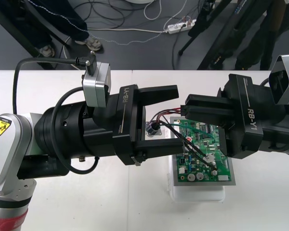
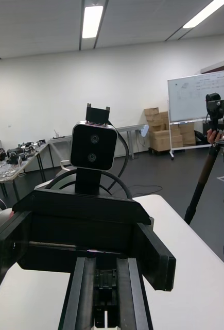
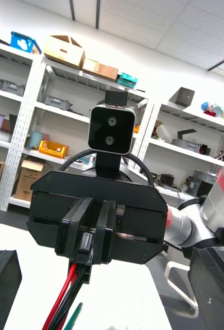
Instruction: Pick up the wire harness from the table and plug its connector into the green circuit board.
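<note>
A pale desk point(image 1: 260, 202) took up most of the downward view, plain and light, with a thin seam point(image 1: 129, 207) running across it from the far edge toward the near one. Beyond the far edge lay a strip of dark grey floor point(image 1: 144, 53). On that floor a white cable point(image 1: 125, 30) trailed to a white power strip point(image 1: 179, 27), and darker cables point(image 1: 103, 12) looped loosely near it. Just right of the power strip stood several black legs point(image 1: 204, 21), seemingly those of tripods or stands, slanting toward the desk's edge. A dark bar point(image 1: 14, 36) crossed the floor's left corner diagonally.
</note>
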Controlling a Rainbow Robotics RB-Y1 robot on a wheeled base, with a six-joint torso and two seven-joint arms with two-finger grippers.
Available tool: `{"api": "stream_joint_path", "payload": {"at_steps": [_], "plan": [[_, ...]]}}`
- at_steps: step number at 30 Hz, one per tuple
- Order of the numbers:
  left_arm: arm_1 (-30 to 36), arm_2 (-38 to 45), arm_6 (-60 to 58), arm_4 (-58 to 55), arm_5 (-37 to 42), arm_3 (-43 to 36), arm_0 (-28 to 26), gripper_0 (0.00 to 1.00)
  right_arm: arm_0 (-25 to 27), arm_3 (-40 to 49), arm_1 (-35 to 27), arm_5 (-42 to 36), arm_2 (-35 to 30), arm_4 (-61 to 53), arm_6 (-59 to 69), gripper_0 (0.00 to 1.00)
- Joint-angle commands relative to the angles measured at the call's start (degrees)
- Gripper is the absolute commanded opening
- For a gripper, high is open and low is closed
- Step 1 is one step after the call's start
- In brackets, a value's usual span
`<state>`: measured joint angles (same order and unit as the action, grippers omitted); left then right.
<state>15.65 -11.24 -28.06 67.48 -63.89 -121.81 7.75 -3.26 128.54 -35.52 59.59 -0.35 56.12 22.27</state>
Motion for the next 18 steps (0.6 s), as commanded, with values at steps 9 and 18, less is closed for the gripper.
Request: {"api": "stream_joint_path", "payload": {"at_steps": [9,18], "plan": [[0.96,-1.95,0.29,0.28,2.90,0.79,2.45,0.96,0.53,1.54,1.24,0.44,1.40,-2.07,-2.49,0.00],[0.96,-1.95,0.29,0.19,2.90,0.96,2.71,0.92,1.77,1.54,2.12,0.44,1.40,-5.58,-2.75,0.00]]}}
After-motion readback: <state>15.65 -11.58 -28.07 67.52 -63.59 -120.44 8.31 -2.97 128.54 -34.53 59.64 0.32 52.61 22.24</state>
